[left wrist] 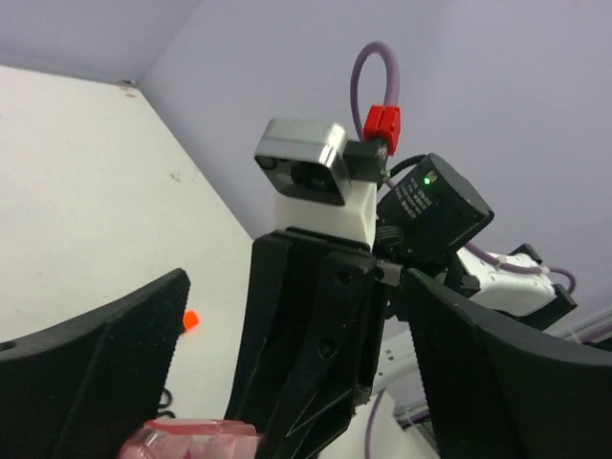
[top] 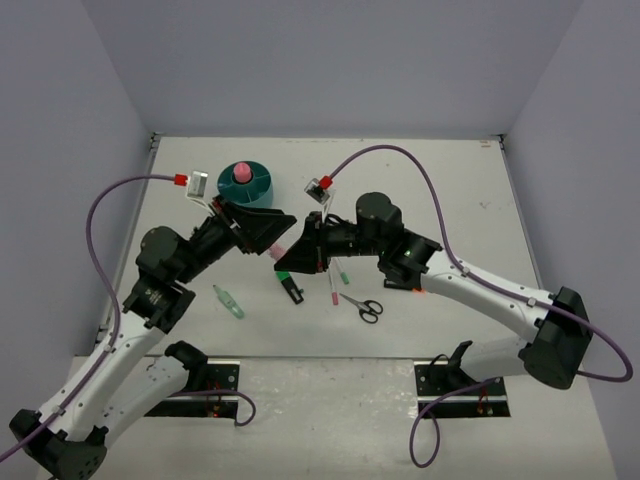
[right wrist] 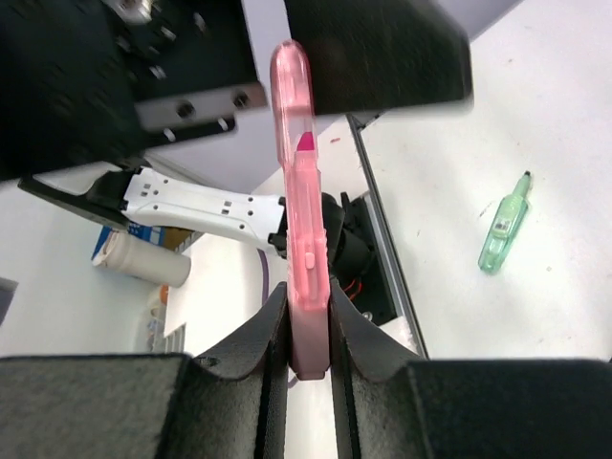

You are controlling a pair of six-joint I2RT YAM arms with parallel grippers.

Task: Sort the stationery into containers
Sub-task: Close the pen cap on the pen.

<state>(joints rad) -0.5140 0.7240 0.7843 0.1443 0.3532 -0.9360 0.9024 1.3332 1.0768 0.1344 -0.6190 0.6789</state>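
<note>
Right gripper (right wrist: 308, 308): closed on pink marker (right wrist: 304, 220).
Left gripper (left wrist: 292, 320): jaws spread wide, holding nothing.
Teal organizer (top: 264, 187): eleven o'clock of left gripper, near.

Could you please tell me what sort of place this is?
Probably a robotics lab cell: white table boxed by plain lavender walls, left arm and right arm bolted at its near edge.

The round teal plastic desk organizer (top: 264, 186) is sitting at the back left of the white table (top: 450, 200), the pink roll (top: 240, 172) resting in its central cup. Nearer the front, the translucent green marker (top: 228, 301) is lying left, the small black-handled scissors (top: 362, 307) right, the black-and-green marker (top: 290, 285) between them.
</note>
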